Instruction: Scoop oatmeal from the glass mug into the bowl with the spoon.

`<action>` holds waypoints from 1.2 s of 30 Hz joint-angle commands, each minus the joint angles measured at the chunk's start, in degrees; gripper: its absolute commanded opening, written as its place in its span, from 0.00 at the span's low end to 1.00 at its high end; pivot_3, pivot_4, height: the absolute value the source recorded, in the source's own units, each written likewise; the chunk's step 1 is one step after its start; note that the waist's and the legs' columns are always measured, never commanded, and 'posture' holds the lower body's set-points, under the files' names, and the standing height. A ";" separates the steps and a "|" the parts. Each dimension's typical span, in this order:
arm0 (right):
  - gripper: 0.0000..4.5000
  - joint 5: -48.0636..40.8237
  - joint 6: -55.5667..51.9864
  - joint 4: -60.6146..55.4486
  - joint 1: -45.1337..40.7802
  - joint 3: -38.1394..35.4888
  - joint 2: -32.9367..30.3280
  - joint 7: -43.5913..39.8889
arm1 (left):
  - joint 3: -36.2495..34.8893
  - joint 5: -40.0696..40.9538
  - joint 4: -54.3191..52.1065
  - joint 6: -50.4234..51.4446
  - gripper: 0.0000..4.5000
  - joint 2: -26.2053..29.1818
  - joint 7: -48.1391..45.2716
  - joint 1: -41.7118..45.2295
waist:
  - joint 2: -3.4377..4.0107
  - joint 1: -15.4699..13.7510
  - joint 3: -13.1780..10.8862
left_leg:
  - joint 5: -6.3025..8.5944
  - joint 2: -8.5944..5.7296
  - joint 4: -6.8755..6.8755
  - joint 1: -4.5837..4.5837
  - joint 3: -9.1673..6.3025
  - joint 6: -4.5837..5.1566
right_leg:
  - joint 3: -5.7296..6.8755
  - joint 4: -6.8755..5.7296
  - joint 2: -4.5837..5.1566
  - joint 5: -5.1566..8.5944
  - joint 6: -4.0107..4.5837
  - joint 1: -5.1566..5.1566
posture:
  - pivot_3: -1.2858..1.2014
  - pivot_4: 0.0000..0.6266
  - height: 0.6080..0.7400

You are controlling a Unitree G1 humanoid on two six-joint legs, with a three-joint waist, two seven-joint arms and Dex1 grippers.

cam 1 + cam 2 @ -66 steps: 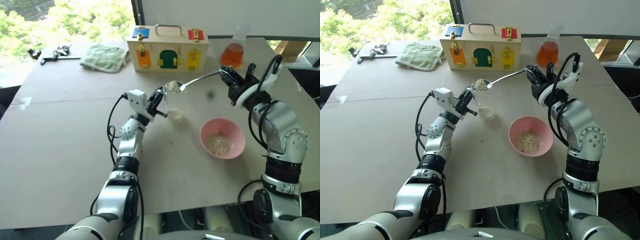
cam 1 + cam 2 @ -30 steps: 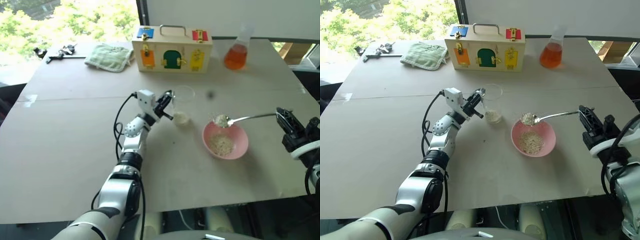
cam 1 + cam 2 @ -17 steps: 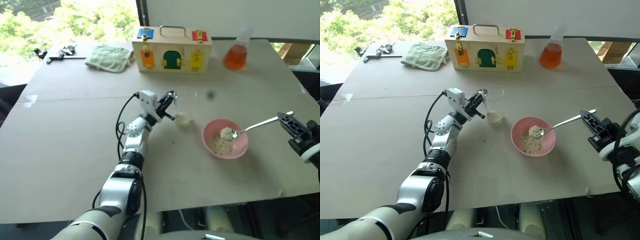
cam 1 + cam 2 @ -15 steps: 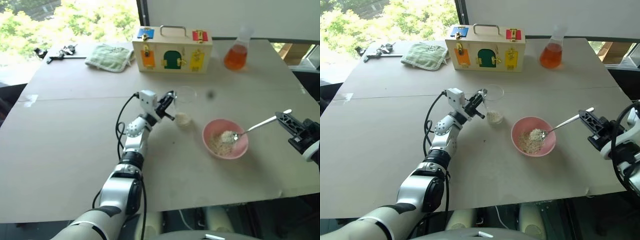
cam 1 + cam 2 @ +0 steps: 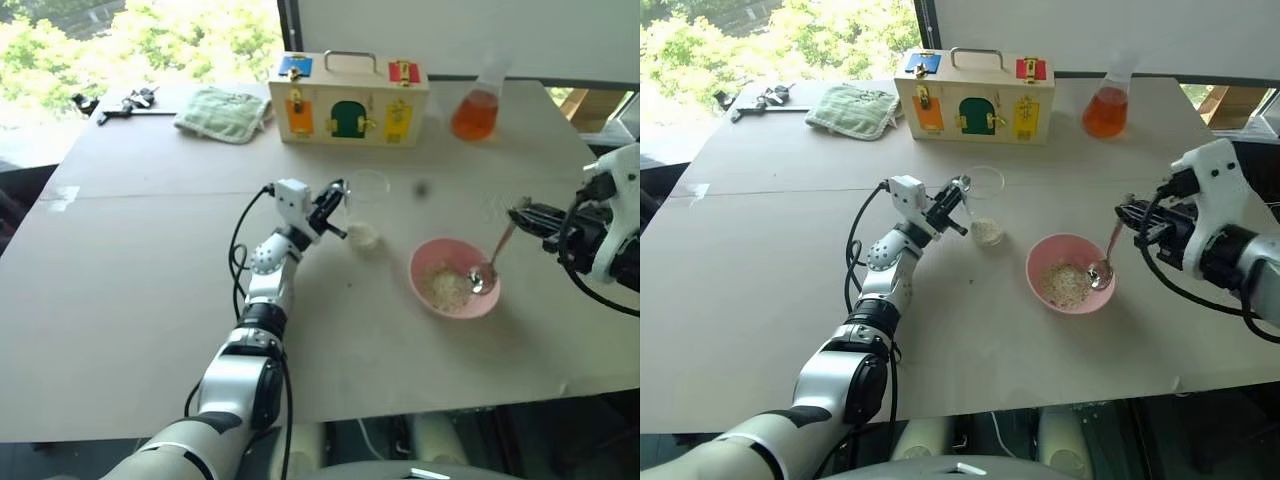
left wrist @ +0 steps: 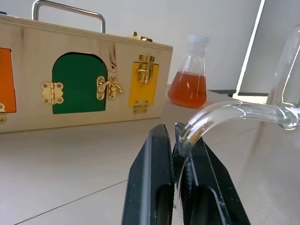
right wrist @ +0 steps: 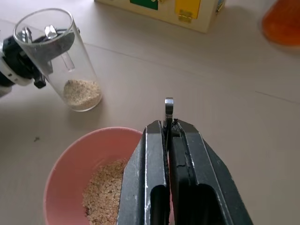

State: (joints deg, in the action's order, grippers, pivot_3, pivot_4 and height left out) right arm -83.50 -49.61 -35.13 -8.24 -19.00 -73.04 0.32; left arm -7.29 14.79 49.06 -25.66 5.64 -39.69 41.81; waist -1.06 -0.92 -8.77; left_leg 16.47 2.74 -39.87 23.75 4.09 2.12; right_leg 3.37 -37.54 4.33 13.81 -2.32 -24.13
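The clear glass mug (image 5: 366, 200) stands upright on the table with a little oatmeal (image 5: 364, 237) at its bottom. My left gripper (image 6: 177, 136) is shut on the mug's handle (image 6: 206, 117). To the mug's right sits the pink bowl (image 5: 428, 262), holding a pile of oatmeal (image 5: 1065, 285). My right gripper (image 5: 1127, 213) hovers just right of the bowl, shut on the top of the spoon (image 5: 494, 255). The spoon slants steeply down, its small shiny bowl (image 5: 1099, 273) inside the pink bowl's right side with no heap on it.
A wooden latch box (image 5: 347, 98) stands at the back, with a flask of orange liquid (image 5: 474, 108) to its right. A green cloth (image 5: 224, 110) and dark tools (image 5: 115, 104) lie at the far left. The table's right edge (image 5: 600, 180) runs close to my right arm.
My right gripper rolled and moved toward the bowl, swinging the spoon from nearly level to steeply tipped. The spoon's heap of oatmeal dropped into the bowl. The left gripper and mug stayed put.
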 commanded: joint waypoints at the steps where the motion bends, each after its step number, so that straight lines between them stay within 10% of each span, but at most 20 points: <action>1: 0.00 3.99 -0.86 -2.01 -3.39 1.94 -0.27 -2.97 | -0.27 0.05 -2.04 -2.05 0.01 -0.10 0.33 0.49 | -0.02 0.05 -0.01 | 0.00 0.00 -0.03 0.00 -0.01 0.00 | 0.02 0.00 0.00 0.00 0.00 0.02 | 0.52 0.24 1.00; 14: 0.00 5.89 -5.37 1.14 -9.33 -0.61 1.48 -4.82 | -0.22 0.10 -1.58 -2.43 0.01 -0.40 0.30 0.53 | -0.03 0.03 -0.02 | 0.03 -0.01 -0.23 0.02 -0.02 0.06 | 0.06 -0.14 0.05 0.00 0.00 0.05 | 0.52 0.24 1.00; 28: 0.00 -18.14 -0.81 12.78 1.79 -13.29 17.81 8.19 | -0.03 -0.09 -1.46 -2.33 0.01 -0.46 0.19 0.43 | -0.03 -0.03 -0.02 | 0.06 -0.07 -0.31 -0.03 -0.07 0.10 | 0.26 -0.09 0.12 -0.01 -0.02 0.32 | 0.52 0.24 1.00; 36: 0.00 -24.35 6.57 16.77 -15.07 -6.59 22.38 15.34 | -0.12 -0.18 -1.53 -2.30 0.01 0.07 0.34 0.40 | 0.01 0.36 -0.01 | 0.16 -0.05 -0.34 -0.16 -0.03 0.28 | 0.12 -0.24 0.07 -0.01 -0.03 0.31 | 0.52 0.24 1.00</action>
State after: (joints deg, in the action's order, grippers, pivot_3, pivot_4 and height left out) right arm -106.17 -45.38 -18.38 -20.47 -26.97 -51.49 14.43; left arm -7.26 14.72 49.05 -26.75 5.58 -39.51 41.73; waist -1.05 -0.55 -8.79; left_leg 16.64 2.72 -40.22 23.60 4.06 2.41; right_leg 3.51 -37.78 4.36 13.80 -2.34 -23.81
